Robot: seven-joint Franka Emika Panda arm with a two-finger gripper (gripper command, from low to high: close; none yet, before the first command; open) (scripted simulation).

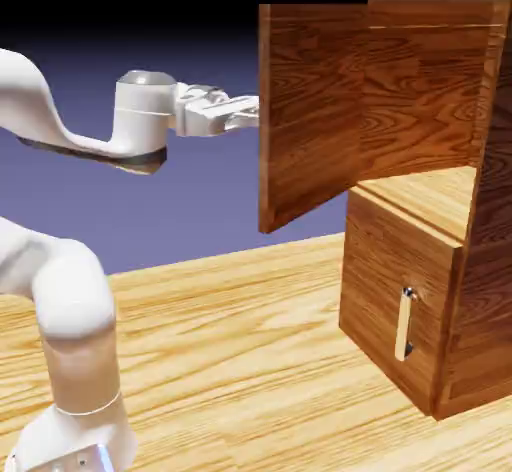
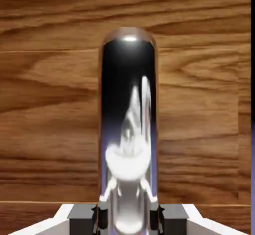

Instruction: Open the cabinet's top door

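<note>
Gripper: your gripper point(image 2: 127, 220) is clamped on the long handle point(image 2: 128, 114), one fingertip at each side of the bar in the hand view. In the exterior view you see the fingers reach the door's free edge, where the panel hides their tips.
Handle: you have it right between the fingertips; it is shiny, rounded at its end, and mirrors pale shapes that run up its face. In the hand view it extends from the tips up past the middle.
Top door: the panel point(image 1: 310, 110) is just ahead of your gripper, behind the handle. It stands swung open, upright, with its free edge toward the hand and the gripper on its far side from the camera.
Door grain: in the hand view you see brown wood on both sides of the handle, with a narrow dark and blue-violet strip past the panel at the right edge.
Cabinet: the reddish-brown body point(image 1: 490, 210) lies beyond the door from your gripper. Its upper compartment is exposed, and you can see the light wood floor point(image 1: 440, 195) inside.
Lower door: below your gripper and farther toward the exterior view's right, the shorter panel point(image 1: 385, 280) sits closed, its own upright handle point(image 1: 404, 325) apart from your fingers.
Arm: behind the gripper, your white arm point(image 1: 75, 290) comes from the exterior view's left.
Table: the light wood top point(image 1: 230, 360) spreads below your gripper, under the cabinet.
</note>
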